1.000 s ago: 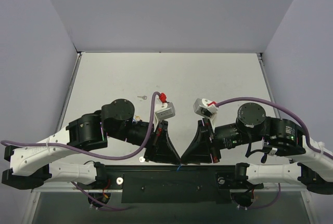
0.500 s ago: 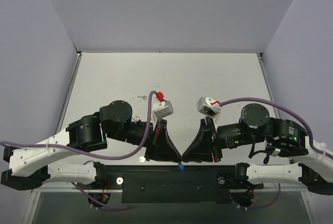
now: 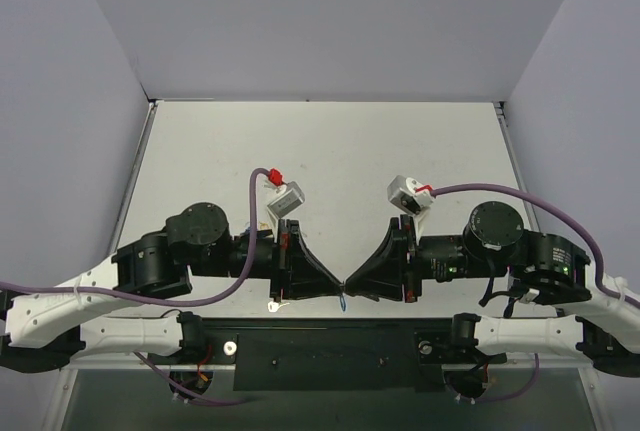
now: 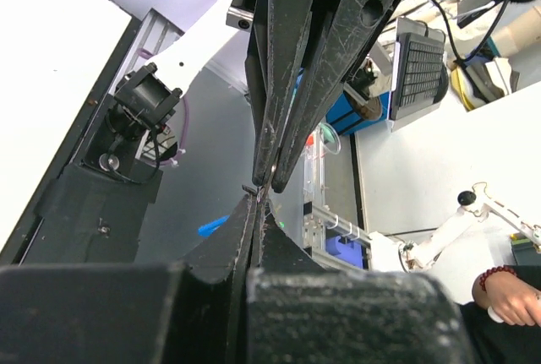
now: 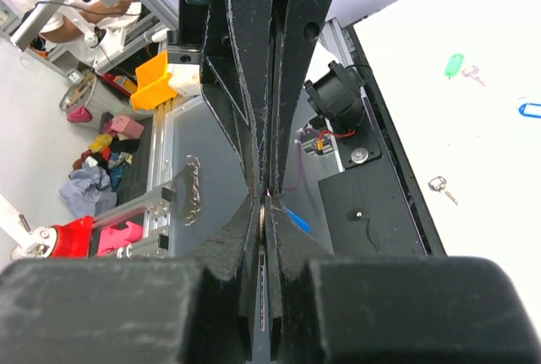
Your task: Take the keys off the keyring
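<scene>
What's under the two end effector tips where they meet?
The blue keyring tag dangles just below the touching tips of the shut left end effector and right end effector. Its metal ring and whatever hangs on it are hidden between the fingers.

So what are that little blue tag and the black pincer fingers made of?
The blue tag looks like plastic: even bright colour, though it's tiny here. The right pincer's fingers seem hard matte black plastic, perhaps printed; pale scratches mark their surface.

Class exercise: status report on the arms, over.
Left claw, right claw shut, tips meeting. Blue tag hangs below tips. Loose key on table.
</scene>
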Tool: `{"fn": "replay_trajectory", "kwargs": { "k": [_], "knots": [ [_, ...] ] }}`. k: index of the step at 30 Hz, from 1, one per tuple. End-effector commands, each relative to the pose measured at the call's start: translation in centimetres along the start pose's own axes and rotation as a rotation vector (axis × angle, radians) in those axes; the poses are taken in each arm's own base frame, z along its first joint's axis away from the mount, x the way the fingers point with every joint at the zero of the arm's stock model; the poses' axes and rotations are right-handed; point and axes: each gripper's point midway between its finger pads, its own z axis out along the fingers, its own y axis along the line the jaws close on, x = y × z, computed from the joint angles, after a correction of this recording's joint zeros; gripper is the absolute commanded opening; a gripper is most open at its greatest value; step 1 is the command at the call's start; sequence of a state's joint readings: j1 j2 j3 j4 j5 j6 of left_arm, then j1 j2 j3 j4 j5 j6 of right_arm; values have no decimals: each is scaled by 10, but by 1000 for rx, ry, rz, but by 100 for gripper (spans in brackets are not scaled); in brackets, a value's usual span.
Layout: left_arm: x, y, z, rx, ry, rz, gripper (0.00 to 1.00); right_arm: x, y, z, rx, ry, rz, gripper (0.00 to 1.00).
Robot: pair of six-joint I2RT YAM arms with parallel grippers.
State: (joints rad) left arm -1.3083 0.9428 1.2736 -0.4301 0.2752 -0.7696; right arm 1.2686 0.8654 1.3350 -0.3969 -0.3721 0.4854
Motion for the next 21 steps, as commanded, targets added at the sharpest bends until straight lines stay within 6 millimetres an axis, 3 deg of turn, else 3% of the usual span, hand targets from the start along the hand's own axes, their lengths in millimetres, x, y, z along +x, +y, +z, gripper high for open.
{"fn": "replay_trajectory", "kwargs": {
  "k": [1, 11, 21],
  "knots": [
    [-20, -14, -8, 46, -113, -11, 0, -20, 6, -1, -21, -89, 0, 0],
    [-27, -17, -12, 59, -158, -25, 0, -24, 7, 1, -23, -111, 3, 0],
    [-21, -8, -11, 28, -142, -30, 0, -21, 6, 2, -23, -104, 8, 0]
  ]
}}
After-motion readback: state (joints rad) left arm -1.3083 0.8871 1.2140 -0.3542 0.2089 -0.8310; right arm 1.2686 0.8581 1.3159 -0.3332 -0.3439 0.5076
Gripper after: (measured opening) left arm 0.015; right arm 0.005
